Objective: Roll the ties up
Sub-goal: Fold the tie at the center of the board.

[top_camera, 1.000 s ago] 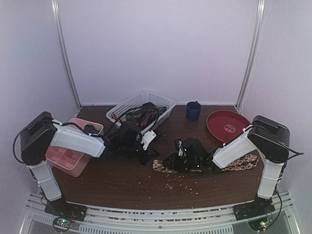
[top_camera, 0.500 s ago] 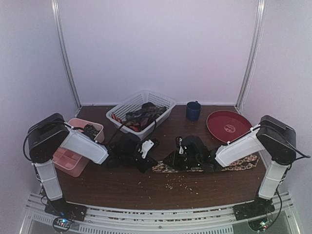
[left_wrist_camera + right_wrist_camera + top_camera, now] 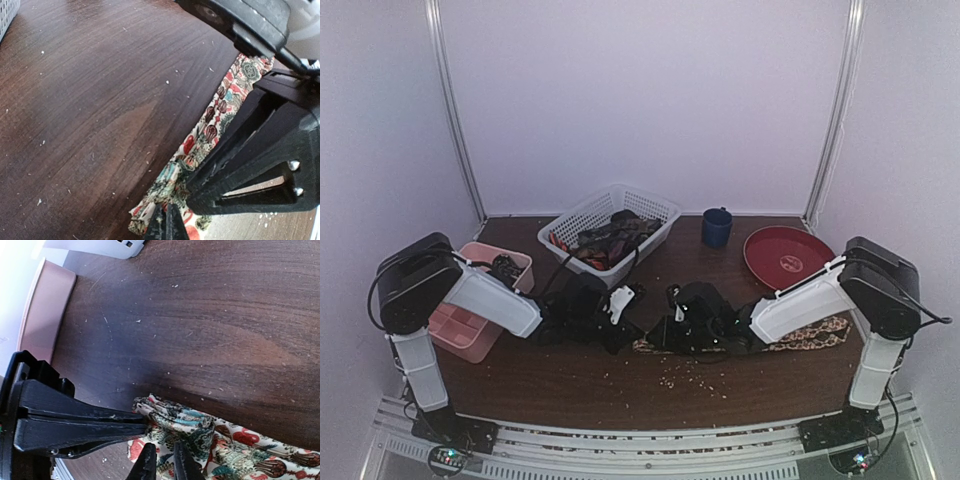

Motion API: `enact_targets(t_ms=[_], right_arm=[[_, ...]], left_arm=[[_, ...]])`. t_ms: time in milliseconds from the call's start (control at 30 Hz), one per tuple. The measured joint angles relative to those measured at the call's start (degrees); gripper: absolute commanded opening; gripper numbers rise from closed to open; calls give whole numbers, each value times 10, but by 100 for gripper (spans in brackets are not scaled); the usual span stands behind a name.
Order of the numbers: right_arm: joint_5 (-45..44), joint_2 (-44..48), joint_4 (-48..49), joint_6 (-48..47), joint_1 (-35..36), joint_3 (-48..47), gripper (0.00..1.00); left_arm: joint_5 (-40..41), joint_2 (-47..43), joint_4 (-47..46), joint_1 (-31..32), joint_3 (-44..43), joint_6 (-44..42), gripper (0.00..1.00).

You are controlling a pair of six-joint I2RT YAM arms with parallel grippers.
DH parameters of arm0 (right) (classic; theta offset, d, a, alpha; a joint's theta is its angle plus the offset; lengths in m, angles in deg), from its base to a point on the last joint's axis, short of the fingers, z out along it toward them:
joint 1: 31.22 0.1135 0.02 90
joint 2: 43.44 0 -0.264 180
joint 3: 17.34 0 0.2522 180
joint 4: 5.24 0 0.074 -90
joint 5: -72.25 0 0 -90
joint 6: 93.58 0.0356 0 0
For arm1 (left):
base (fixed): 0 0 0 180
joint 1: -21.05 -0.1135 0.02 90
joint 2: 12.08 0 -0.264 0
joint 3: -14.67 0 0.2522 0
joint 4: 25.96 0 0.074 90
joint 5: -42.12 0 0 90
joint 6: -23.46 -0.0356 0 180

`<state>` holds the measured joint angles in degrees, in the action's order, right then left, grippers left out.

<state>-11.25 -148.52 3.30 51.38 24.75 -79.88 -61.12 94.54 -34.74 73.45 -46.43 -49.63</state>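
Observation:
A tan tie with a fine floral pattern [image 3: 815, 332] lies along the table front, running right from its folded left end. In the right wrist view that tie [image 3: 235, 450] is bunched into a small fold at that end. My left gripper [image 3: 167, 226] is shut, its tips pinching this end of the tie [image 3: 215, 115]. My right gripper [image 3: 162, 464] comes from the opposite side, its fingers closed to a narrow gap over the fold. In the top view the left gripper [image 3: 630, 325] and right gripper [image 3: 665, 330] meet tip to tip. More ties [image 3: 610, 238] are heaped in the basket.
The white lattice basket [image 3: 660, 205] stands at the back centre. A pink compartment tray [image 3: 460, 330] sits at the left under my left arm. A blue cup [image 3: 717, 227] and a red plate [image 3: 788, 257] are at the back right. Pale crumbs dot the dark wooden table [image 3: 570, 375].
My left arm has shifted its elbow inward and brought its gripper down to the tie's left end. My right gripper has slid a little to the left along the tie.

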Motion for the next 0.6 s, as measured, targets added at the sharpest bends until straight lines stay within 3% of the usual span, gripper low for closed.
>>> enact_targets(t_ms=[600], right_arm=[[-16,-2,1,-10,1,0,14]], left_arm=[[88,-51,41,2,41,60,0]])
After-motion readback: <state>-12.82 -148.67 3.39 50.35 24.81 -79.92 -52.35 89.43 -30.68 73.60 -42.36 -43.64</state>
